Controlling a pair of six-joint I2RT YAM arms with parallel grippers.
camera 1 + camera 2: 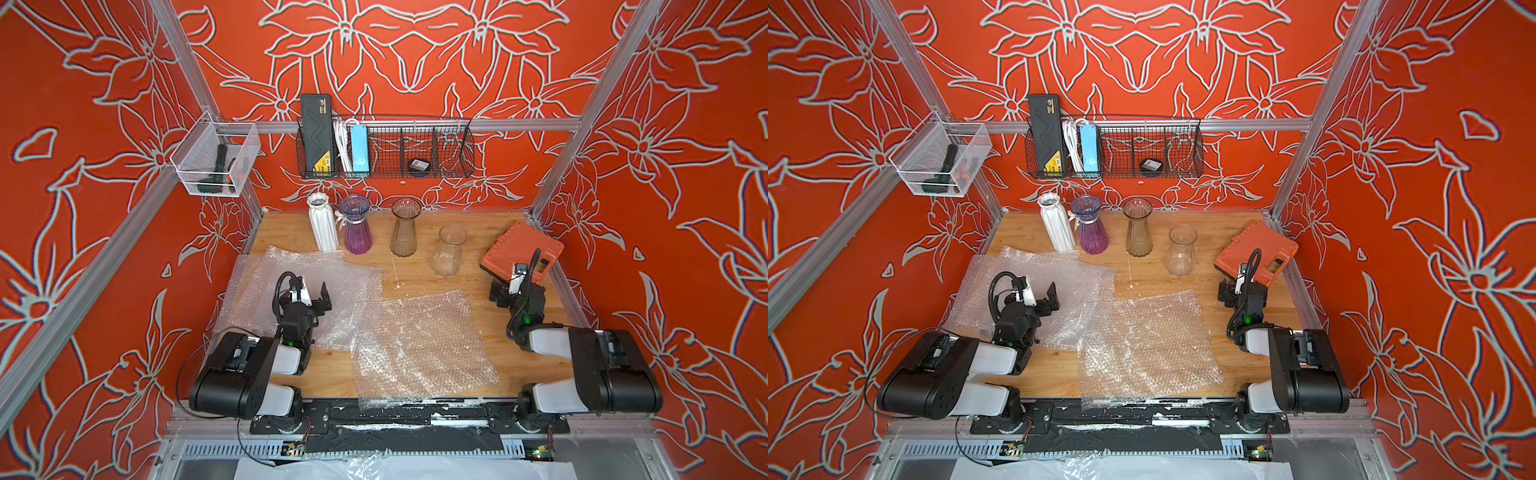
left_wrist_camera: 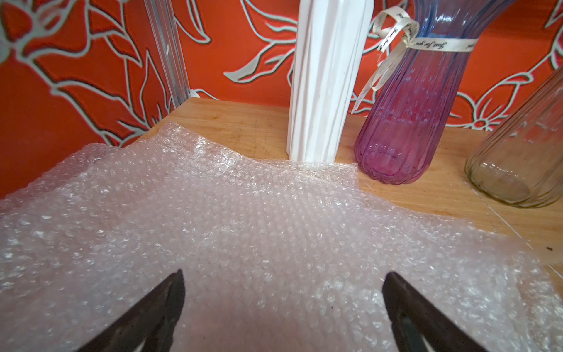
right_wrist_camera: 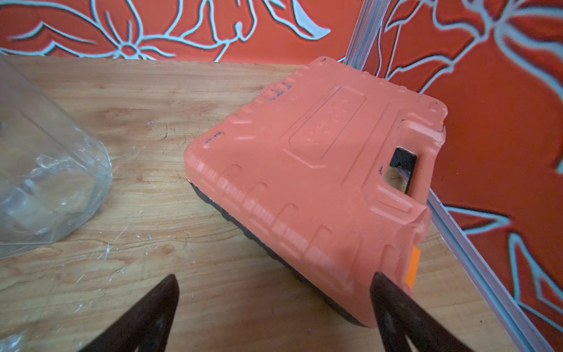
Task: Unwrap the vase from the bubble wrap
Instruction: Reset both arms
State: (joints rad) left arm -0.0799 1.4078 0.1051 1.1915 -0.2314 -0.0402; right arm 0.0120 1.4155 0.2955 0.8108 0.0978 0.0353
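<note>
Several vases stand upright and bare along the back of the wooden table: a white ribbed vase, a purple vase with a ribbon, an amber glass vase and a clear glass vase. Bubble wrap lies flat in sheets, overlapping ones at the left and one in the middle front. My left gripper hovers open over the left bubble wrap, nothing between its fingers. At the right, my right gripper is open and empty above bare wood. It sits beside the orange case, with the clear vase to its side.
The orange tool case lies tilted in the back right corner against the frame rail. A black wire basket and a clear mesh bin hang on the walls above the table. Red patterned walls close in three sides.
</note>
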